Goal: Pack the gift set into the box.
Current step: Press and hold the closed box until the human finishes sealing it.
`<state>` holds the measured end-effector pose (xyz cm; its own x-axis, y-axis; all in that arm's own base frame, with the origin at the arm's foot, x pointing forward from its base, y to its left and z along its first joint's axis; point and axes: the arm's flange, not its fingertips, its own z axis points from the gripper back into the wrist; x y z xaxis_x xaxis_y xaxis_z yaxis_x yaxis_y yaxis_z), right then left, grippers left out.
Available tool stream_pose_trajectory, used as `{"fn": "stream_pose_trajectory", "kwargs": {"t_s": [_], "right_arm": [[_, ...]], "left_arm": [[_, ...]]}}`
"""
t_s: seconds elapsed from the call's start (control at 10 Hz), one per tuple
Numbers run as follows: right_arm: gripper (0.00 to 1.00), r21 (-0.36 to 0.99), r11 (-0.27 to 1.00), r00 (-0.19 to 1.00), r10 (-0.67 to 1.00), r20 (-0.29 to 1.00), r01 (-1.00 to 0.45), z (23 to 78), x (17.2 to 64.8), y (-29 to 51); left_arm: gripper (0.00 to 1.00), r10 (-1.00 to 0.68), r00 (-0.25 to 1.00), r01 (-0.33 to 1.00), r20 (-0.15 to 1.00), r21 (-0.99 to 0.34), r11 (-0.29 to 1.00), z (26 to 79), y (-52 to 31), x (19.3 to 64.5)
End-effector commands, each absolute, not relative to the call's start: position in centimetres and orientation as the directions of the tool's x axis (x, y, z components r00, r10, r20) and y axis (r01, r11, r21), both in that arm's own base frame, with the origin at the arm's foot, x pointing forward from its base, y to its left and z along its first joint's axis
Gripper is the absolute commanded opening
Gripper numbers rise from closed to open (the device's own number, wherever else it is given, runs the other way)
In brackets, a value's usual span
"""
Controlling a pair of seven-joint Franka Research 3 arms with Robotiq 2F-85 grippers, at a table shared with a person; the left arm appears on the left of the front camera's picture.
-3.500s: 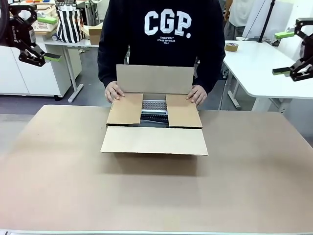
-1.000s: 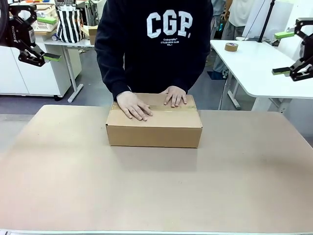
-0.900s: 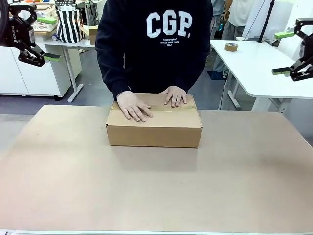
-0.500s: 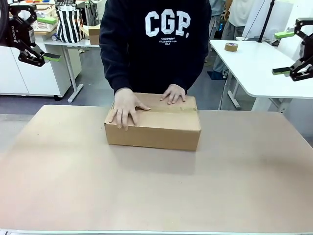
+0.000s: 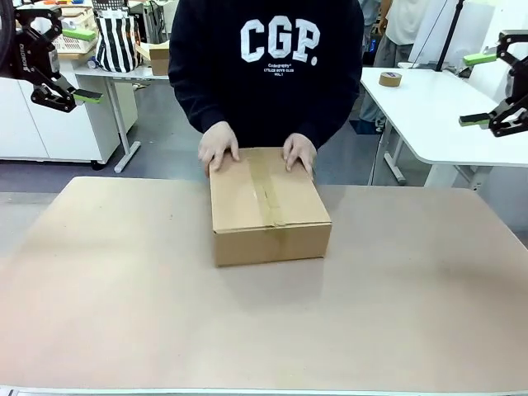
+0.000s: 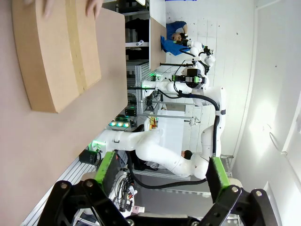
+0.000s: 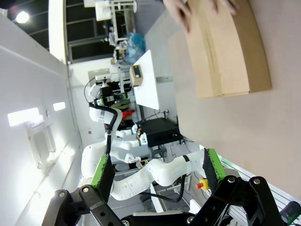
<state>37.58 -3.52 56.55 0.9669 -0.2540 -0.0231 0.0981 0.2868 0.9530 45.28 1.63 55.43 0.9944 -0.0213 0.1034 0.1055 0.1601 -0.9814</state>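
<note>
The large brown corrugated cardboard box [image 5: 268, 202] is seen closed and taped at the middle of the brown surface's [image 5: 124, 313] far edge, long axis pointed from the person's hands [image 5: 219, 144] toward the robot; the gift set is judged sealed inside; the left gripper [image 5: 82, 66] and right gripper [image 5: 477, 89] are held open, raised well apart on either side, neither clearly nearer.

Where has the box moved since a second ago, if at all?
Yes. The box turned a quarter turn on the table; its short end now faces the camera.

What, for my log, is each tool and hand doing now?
Left tool: open, empty.
Right tool: open, empty.
One hand: resting on the box.
Other hand: resting on the box too.
</note>
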Motion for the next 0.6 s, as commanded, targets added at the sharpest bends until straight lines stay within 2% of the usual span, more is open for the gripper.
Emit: {"fn": "stream_pose_trajectory", "kwargs": {"t_s": [0.0, 0.5], "right_arm": [[1.00, 0.953, 0.283, 0.966, -0.255, -0.033, 0.108, 56.76, 37.63, -3.44], [1.00, 0.953, 0.283, 0.966, -0.255, -0.033, 0.108, 56.76, 37.63, -3.44]], "left_arm": [[1.00, -0.020, 0.995, 0.104, 0.102, -0.979, 0.174, 55.62, 1.58, 45.07], [1.00, -0.020, 0.995, 0.104, 0.102, -0.979, 0.174, 55.62, 1.58, 45.07]]}}
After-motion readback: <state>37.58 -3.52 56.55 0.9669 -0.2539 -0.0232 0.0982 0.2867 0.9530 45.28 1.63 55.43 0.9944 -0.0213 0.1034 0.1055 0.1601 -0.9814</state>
